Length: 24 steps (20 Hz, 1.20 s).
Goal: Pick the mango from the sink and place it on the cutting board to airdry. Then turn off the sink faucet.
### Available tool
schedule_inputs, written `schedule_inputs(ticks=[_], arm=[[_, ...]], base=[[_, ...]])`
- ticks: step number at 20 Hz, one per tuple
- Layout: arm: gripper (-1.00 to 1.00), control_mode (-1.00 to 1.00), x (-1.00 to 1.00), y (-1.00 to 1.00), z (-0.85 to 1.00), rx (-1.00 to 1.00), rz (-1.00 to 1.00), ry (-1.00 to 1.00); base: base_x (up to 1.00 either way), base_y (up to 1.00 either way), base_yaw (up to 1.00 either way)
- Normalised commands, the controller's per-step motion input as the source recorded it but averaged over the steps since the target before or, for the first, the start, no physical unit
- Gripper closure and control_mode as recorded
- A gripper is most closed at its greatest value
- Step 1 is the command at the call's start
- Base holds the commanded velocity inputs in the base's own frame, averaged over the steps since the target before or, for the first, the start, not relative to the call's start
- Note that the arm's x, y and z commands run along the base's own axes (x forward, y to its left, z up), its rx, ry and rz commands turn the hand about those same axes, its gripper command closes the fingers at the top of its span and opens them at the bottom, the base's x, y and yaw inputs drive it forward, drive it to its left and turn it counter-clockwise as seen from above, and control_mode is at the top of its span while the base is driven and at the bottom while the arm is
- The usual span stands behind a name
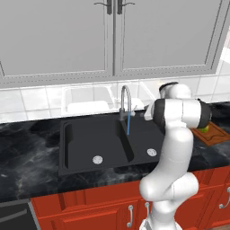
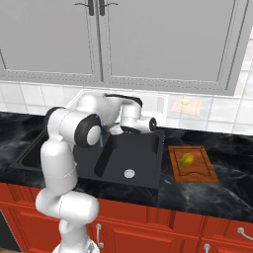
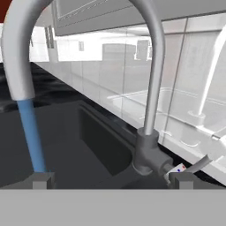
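The yellow-green mango lies on the brown cutting board, on the counter right of the black double sink. In the left base view the mango and the board peek out from behind my arm. The grey gooseneck faucet runs a thin blue stream into the sink. My gripper is open and empty, level with the faucet's base. The faucet's small side lever sits just above my right fingertip. The stream falls near the left fingertip.
A white reflection of the sink shows behind it in the tiled wall. Grey wall cabinets hang above. Black marble counter runs left of the sink, with red cabinet fronts below. My own arm stands over the right basin.
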Motion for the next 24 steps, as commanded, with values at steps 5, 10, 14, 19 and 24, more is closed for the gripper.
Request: schedule_inputs(ticks=[5, 10, 14, 19, 24], arm=[[-1.00, -1.00, 0.13, 0.00, -0.09, 0.00, 0.00, -0.03], [-1.00, -1.00, 0.19, 0.00, -0.12, 0.00, 0.00, -0.01], [-1.00, -1.00, 0.22, 0.00, -0.13, 0.00, 0.00, 0.00], [-1.00, -1.00, 0.25, 0.00, -0.08, 0.00, 0.00, 0.00], [-1.00, -1.00, 0.27, 0.00, -0.07, 0.00, 0.00, -0.02]], base=[[0.00, 0.00, 0.00], [0.00, 0.00, 0.00], [0.00, 0.00, 0.00], [0.00, 0.00, 0.00], [0.00, 0.00, 0.00]])
